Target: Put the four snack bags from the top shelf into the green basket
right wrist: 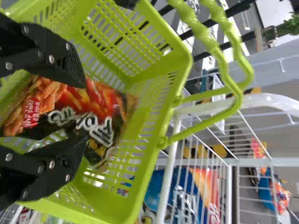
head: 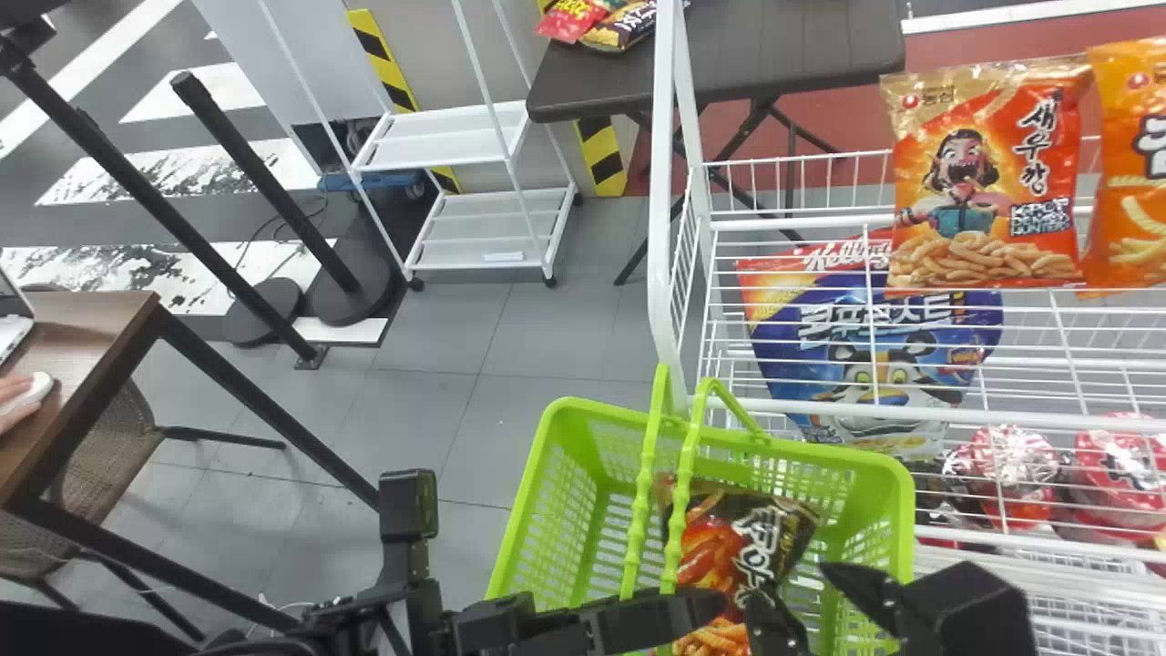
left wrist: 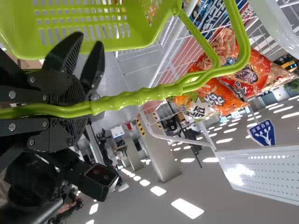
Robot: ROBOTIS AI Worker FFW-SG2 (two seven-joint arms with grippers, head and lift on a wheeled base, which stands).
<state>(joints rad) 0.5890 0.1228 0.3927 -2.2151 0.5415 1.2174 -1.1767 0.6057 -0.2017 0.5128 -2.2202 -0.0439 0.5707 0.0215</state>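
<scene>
Bright green is recorded on the basket (head: 838, 453) at five o'clock in the head view, its walls patterned with fine slots. The bag (head: 729, 538) inside is printed black and red, with white lettering. At two o'clock, an orange-red bag (head: 984, 182) is topped with a gold band; its neighbour (head: 1130, 182) is coloured orange. Blue, trimmed with red, is noted on the cereal bag (head: 783, 337) at three o'clock. The rack (head: 662, 182) is finished white. Yellow and black diagonal stripes are borne by the marking (head: 603, 159) at twelve o'clock.
</scene>
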